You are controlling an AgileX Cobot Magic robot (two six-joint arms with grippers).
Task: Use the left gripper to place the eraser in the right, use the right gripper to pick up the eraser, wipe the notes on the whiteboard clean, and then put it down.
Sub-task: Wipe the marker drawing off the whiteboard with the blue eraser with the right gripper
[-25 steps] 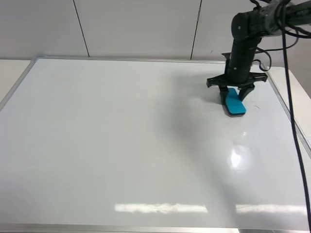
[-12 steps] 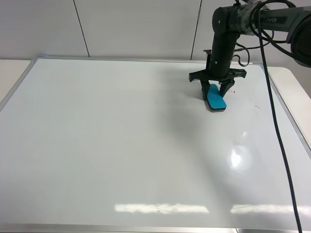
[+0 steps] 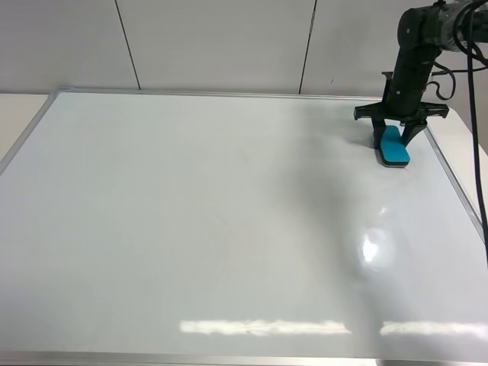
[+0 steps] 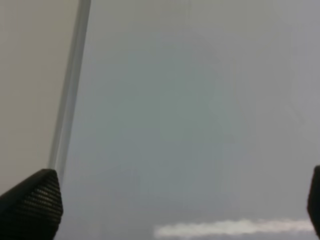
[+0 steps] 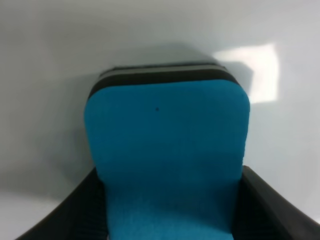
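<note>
- White and glossy, the whiteboard [image 3: 191, 229] covers most of the pale table [image 3: 17, 114]. Its silver frame [image 3: 446, 164] runs near the work on the right.
- Black right arm [image 3: 415, 53] stands steeply over the board's far right corner.
- Right tool [image 3: 393, 142] is clamped narrow on the eraser, one finger on each blue flank in its wrist view.
- Left tool [image 4: 170, 210] stands wide and holds nothing (only its two tips show at the edges of its own camera). It hangs over bare board beside the frame and is out of the high view.
- Teal eraser [image 3: 396, 152] sits felt-down on the board at the far right, close to the frame but apart from it.
- Notes: I can make out no red stroke, and any remnant is too small to tell.
- Wiping looks like the step in hand. To do it well, keep the felt flat under even pressure, use short overlapping passes, and turn before the metal lip so the block does not ride up. Check for leftover red before setting it down.
</note>
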